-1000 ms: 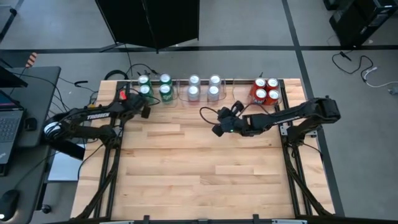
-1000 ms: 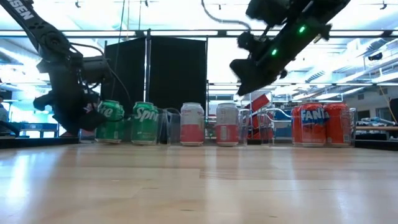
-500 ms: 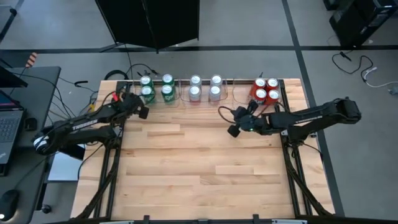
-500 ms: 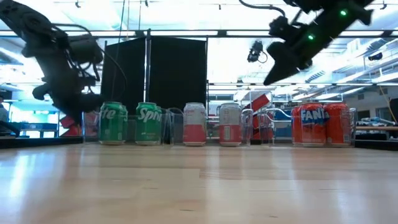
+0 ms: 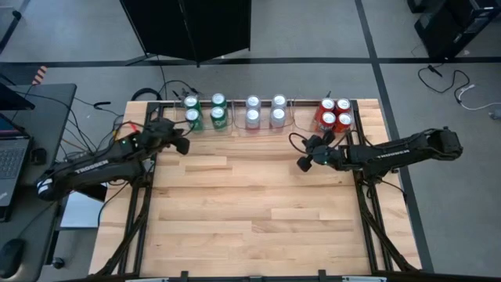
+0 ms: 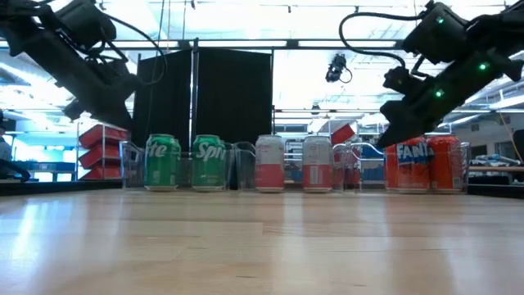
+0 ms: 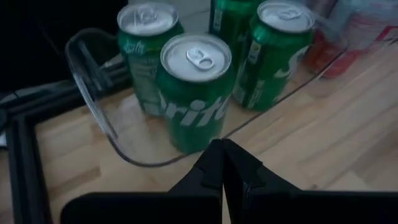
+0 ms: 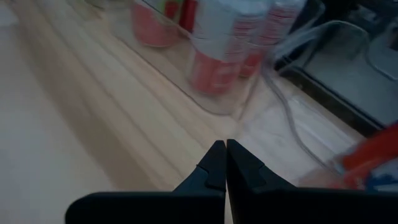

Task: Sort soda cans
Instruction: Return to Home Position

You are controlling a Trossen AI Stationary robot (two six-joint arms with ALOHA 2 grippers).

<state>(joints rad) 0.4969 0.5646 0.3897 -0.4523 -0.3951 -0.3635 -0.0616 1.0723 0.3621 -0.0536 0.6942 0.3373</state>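
Along the table's far edge, four green cans (image 5: 205, 111) stand in a clear tray at the left, four silver-white cans (image 5: 265, 111) in the middle, four red cans (image 5: 334, 113) at the right. In the low view they form a row: green cans (image 6: 185, 162), silver-white cans (image 6: 293, 163), red cans (image 6: 427, 163). My left gripper (image 5: 183, 146) is shut and empty, just near of the green cans (image 7: 198, 87). My right gripper (image 5: 301, 164) is shut and empty, over bare wood near of the silver-white cans (image 8: 214, 59) and left of the red ones.
Clear plastic trays (image 7: 93, 106) hold the cans along the far edge. Cables (image 5: 168, 88) lie behind the table's far left corner. The wooden tabletop (image 5: 250, 211) toward the near edge is bare. A laptop (image 5: 9, 160) sits on a side desk at the left.
Both arms moved. My right gripper moved toward the table's right edge, dropping lower. My left gripper rose. The row of trays shifted slightly toward the right.
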